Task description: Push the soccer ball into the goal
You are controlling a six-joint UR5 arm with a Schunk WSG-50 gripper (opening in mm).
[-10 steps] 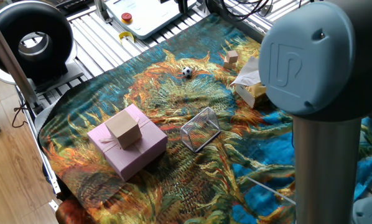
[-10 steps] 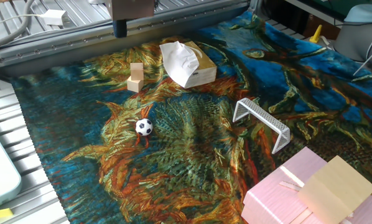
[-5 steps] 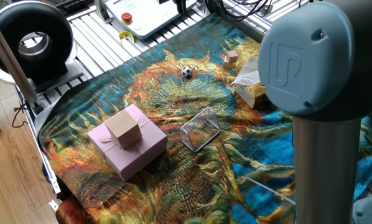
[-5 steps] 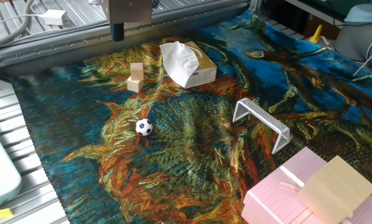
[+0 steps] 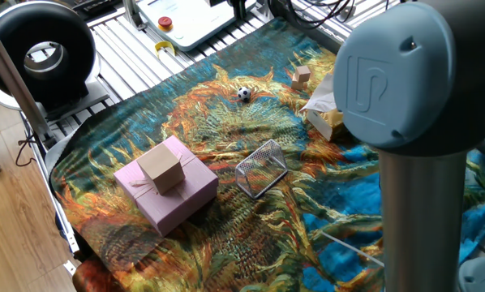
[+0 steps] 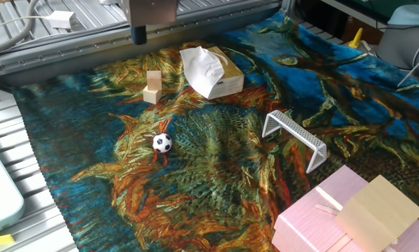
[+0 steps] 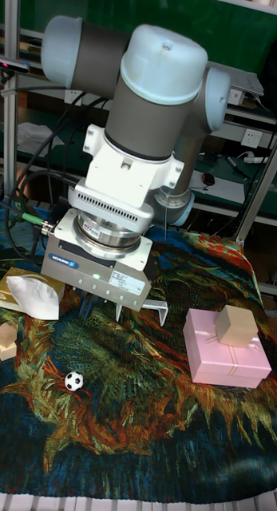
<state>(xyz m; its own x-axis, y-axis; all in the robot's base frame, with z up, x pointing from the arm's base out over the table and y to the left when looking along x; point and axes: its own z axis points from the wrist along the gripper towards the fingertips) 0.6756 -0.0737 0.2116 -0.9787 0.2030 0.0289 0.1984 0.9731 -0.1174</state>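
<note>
Hanging high above the patterned cloth point(image 6: 216, 175), the gripper point(image 7: 104, 307) was well clear of the soccer ball point(image 6: 162, 143), presumably lining up for a push not yet begun; its 2 fingertips showed only as short dark stubs, and I could not tell how far apart they were. The ball sat alone on the cloth, well apart from the goal point(image 6: 294, 136), near the wooden blocks point(image 6: 153, 86). The goal's long bar ran crosswise to the ball's likely path, its open mouth seemingly facing the ball.
</note>
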